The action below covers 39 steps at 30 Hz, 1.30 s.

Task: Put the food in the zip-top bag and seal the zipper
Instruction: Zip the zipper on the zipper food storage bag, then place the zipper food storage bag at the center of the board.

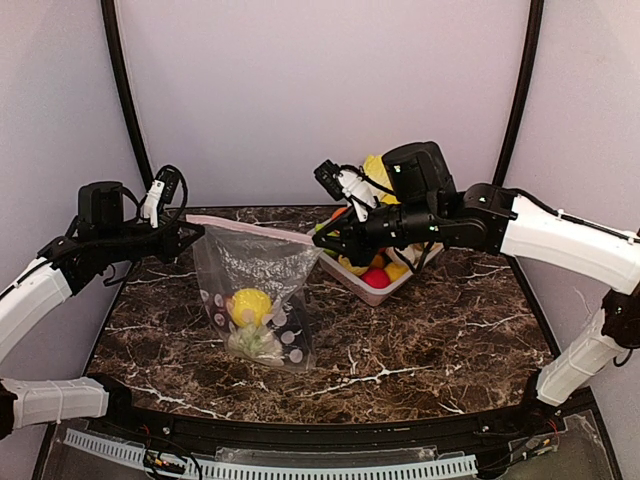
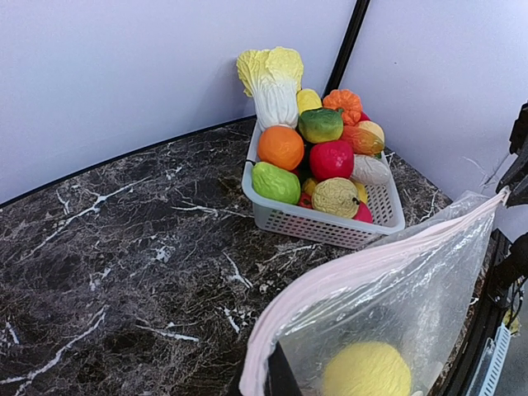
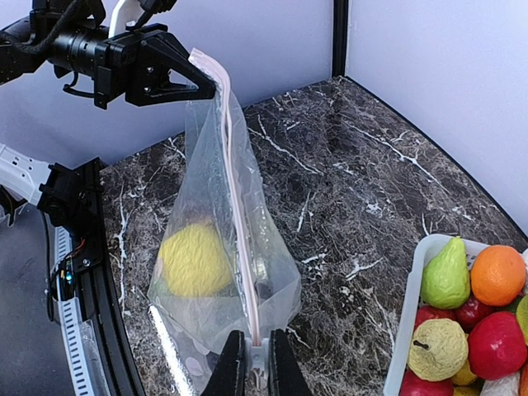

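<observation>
The clear dotted zip-top bag [image 1: 262,275] hangs stretched between my two grippers above the table. Its pink zipper [image 1: 250,227] runs taut along the top. The left gripper [image 1: 192,232] is shut on the bag's left top corner; it also shows in the right wrist view [image 3: 202,78]. The right gripper [image 1: 322,240] is shut on the zipper's right end [image 3: 256,351]. Inside the bag lie the yellow lemon [image 1: 250,305] and, under it, the white and green cauliflower [image 1: 255,342]. The lemon also shows in both wrist views [image 2: 367,371] [image 3: 194,260]. I cannot make out the dark purple piece.
A pale perforated tray [image 1: 398,287] full of toy fruit and vegetables stands at the back right, behind the right gripper; it also shows in the left wrist view [image 2: 330,227]. Dark marble table [image 1: 440,340]. Pale lavender walls enclose the back and sides.
</observation>
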Motion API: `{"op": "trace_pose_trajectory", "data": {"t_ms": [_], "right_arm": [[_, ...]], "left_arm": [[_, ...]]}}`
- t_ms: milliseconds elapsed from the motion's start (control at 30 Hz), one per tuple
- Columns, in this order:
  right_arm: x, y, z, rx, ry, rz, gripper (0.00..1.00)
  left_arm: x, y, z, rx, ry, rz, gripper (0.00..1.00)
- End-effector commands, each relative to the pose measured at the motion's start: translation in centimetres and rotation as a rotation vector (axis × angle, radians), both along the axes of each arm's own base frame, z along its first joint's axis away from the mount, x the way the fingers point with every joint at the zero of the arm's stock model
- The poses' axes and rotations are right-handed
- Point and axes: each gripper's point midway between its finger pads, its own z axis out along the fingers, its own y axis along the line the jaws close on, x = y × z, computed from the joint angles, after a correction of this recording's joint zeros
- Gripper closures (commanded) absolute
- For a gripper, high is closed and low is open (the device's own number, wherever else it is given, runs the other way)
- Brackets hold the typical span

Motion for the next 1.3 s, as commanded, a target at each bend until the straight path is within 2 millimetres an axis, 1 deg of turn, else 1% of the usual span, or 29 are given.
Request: {"op": "trace_pose_trajectory", "data": {"t_ms": [0, 67, 100, 133, 167, 233, 267, 300, 367, 400, 433, 467, 500, 567, 633, 733, 800, 933, 1067, 1200, 1233, 1267], "right_arm": [[0.5, -1.8, 0.3, -0.009, 0.004, -0.048, 1.0], [0.4, -1.6, 0.2, -0.005, 0.01, -0.042, 1.0], [0.4, -1.5, 0.2, 0.004, 0.014, -0.038, 1.0], [0.2, -1.2, 0.3, 0.016, 0.021, -0.027, 0.98], [0.2, -0.9, 0.3, 0.029, 0.026, -0.018, 0.9], [0.1, -0.2, 0.2, 0.044, 0.042, 0.002, 0.8], [0.1, 0.1, 0.0, 0.044, 0.048, 0.009, 0.75], [0.2, 0.3, -0.1, 0.045, 0.05, 0.007, 0.71], [0.4, 0.6, 0.1, 0.052, 0.047, 0.006, 0.64], [0.5, 0.7, 0.2, 0.055, 0.046, 0.007, 0.59], [0.5, 0.8, 0.3, 0.06, 0.044, 0.01, 0.54], [0.4, 0.8, 0.5, 0.066, 0.043, 0.016, 0.49], [0.3, 0.9, 0.6, 0.071, 0.042, 0.02, 0.45], [0.3, 0.9, 1.0, 0.08, 0.035, 0.025, 0.33], [0.3, 0.7, 1.3, 0.086, 0.026, 0.02, 0.24], [0.7, 0.2, 1.6, 0.088, 0.011, -0.016, 0.14], [1.2, -0.3, 1.7, 0.086, 0.002, -0.053, 0.08], [2.4, -1.6, 1.8, 0.081, -0.004, -0.153, 0.02], [4.5, -3.8, 1.4, 0.083, 0.01, -0.278, 0.01], [6.6, -7.1, 0.7, 0.106, 0.061, -0.407, 0.01], [7.1, -8.2, 0.4, 0.111, 0.074, -0.44, 0.01], [7.5, -9.3, -0.3, 0.114, 0.099, -0.479, 0.02]], "left_arm": [[1.0, 2.3, -1.1, 0.053, 0.014, 0.112, 0.99], [0.8, 1.9, -1.1, 0.046, 0.015, 0.087, 0.99], [0.4, 1.3, -0.9, 0.031, 0.014, 0.041, 0.99], [0.2, 0.8, -0.8, 0.02, 0.013, 0.01, 0.96], [-0.5, -0.2, -0.3, -0.01, 0.011, -0.058, 0.92], [-1.3, -1.4, 0.4, -0.054, 0.003, -0.141, 0.75], [-1.6, -1.6, 0.6, -0.065, -0.001, -0.158, 0.58], [-1.9, -1.8, 0.9, -0.08, -0.009, -0.176, 0.51], [-2.3, -1.9, 1.3, -0.09, -0.026, -0.19, 0.29], [-2.5, -2.0, 1.6, -0.096, -0.039, -0.198, 0.25], [-2.8, -1.9, 1.8, -0.1, -0.051, -0.202, 0.17], [-2.9, -2.0, 2.1, -0.104, -0.064, -0.206, 0.14], [-3.1, -1.9, 2.4, -0.106, -0.074, -0.205, 0.09], [-2.9, -1.6, 2.5, -0.1, -0.085, -0.181, 0.04], [-2.2, -0.8, 2.2, -0.076, -0.082, -0.114, 0.02], [-0.5, 1.3, 1.0, -0.003, -0.048, 0.038, 0.01], [0.1, 2.0, 0.6, 0.018, -0.035, 0.086, 0.01], [0.2, 2.1, 0.7, 0.009, -0.032, 0.093, 0.01], [0.5, 2.3, 0.4, 0.01, -0.011, 0.113, 0.01], [1.1, 3.4, 0.1, 0.029, 0.007, 0.168, 0.01], [1.3, 4.0, 0.0, 0.033, 0.01, 0.191, 0.01], [1.5, 4.3, -0.3, 0.032, 0.027, 0.206, 0.01]]}}
